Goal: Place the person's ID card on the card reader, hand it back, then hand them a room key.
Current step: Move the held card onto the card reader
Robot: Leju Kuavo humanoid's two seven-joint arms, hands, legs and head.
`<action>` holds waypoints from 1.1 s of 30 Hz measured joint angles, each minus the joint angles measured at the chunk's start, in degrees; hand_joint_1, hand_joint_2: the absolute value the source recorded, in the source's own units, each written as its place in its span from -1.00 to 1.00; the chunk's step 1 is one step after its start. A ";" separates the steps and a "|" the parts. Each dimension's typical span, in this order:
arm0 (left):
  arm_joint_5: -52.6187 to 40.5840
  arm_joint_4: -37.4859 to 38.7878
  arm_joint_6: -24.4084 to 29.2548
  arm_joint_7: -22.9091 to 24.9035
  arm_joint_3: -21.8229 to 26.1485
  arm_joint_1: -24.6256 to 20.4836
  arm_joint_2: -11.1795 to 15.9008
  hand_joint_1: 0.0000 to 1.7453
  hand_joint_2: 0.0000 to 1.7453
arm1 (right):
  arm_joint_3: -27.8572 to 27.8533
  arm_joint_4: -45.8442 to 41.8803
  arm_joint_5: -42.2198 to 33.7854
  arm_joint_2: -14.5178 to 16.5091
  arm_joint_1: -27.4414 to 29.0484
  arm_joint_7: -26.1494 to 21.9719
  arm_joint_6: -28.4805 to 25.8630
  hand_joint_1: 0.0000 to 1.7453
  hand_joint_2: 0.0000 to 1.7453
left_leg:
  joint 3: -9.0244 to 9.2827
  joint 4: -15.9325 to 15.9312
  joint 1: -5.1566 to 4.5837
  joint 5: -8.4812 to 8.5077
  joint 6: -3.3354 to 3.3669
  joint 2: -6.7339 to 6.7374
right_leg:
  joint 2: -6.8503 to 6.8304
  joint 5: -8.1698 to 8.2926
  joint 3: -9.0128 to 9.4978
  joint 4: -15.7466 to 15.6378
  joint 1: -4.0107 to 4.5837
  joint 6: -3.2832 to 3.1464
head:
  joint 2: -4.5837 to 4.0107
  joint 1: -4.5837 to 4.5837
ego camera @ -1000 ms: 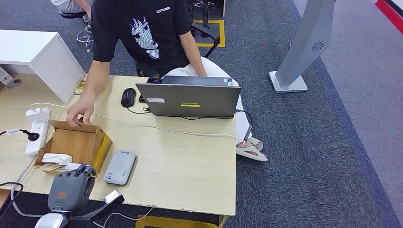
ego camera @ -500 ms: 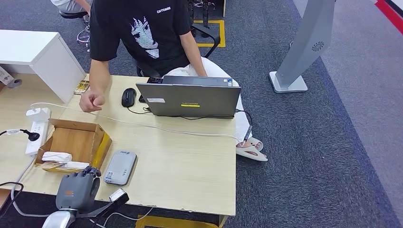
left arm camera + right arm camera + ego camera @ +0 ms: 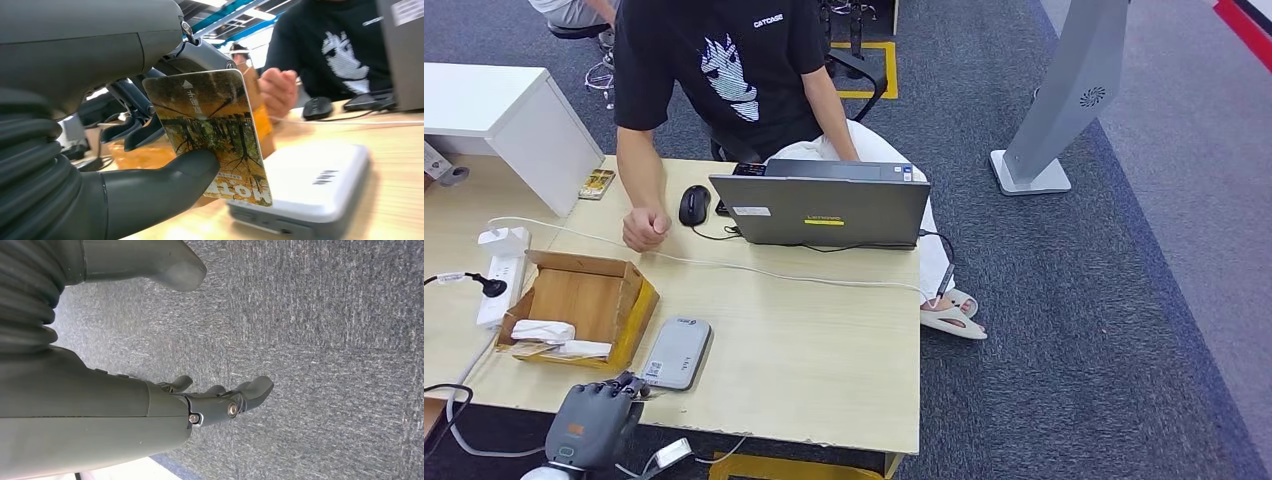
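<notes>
Fig. legend, near to far. L. hand (image 3: 100,150) at near table edge, gripping card (image 3: 215,135) between thumb (image 3: 170,185) and darker fingers (image 3: 135,125); same hand seen from above (image 3: 594,420), just short of card reader (image 3: 677,353). R. hand (image 3: 220,405) hanging over grey carpet, fingers loosely apart, holding nothing.

Risks, as judged: pinch sits on one lower corner of card only, most of card standing free, so a knock against reader casing or a quick swing could twist card out of thumb pad. Glossy face likely slick; slip toward table or floor plausible. Card held near upright, so laying it flat or passing it on needs wrist rotation, w/ edge-catch on reader possible. Cardboard box (image 3: 584,300) just beside reader on robot's left: sweep too wide could clip its wall. Person's fist (image 3: 646,228) closed on table beyond box, near white cable (image 3: 804,278); not yet offered as a receiving palm, so release now would drop card.

Card appearance: thin, rigid, rounded corners, printed w/ autumn-toned tree scene, small white arrow and characters at one end, pale lettering at other end. Whether ID or room key: cannot tell.

Farther back: mouse (image 3: 694,204), laptop (image 3: 824,210), person in black printed T-shirt (image 3: 724,60).
</notes>
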 joint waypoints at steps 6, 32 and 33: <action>0.33 0.18 0.04 -1.22 2.99 -0.71 -1.55 1.00 1.00 | -0.02 0.00 0.50 0.00 -0.01 -0.23 0.02 -1.00 1.00 | -0.01 0.00 0.00 0.00 0.00 -0.01 | 0.00 0.00 0.00 0.00 0.00 0.00 | 0.00 -0.01; 6.38 -1.04 -5.60 -0.23 13.11 -7.97 -5.14 1.00 1.00 | -0.86 0.00 3.06 0.03 0.02 -1.20 0.23 -1.00 1.00 | 0.00 0.00 -0.01 0.00 0.00 -0.02 | -0.02 0.01 0.00 0.00 -0.01 0.00 | 0.00 -0.01; 6.46 -1.12 -5.66 -0.02 13.16 -8.07 -5.18 1.00 1.00 | -0.85 -0.01 3.06 0.04 0.02 -1.26 0.21 -1.00 1.00 | 0.00 0.00 0.00 0.00 0.00 -0.02 | -0.03 0.01 0.01 0.00 0.00 0.00 | 0.00 -0.01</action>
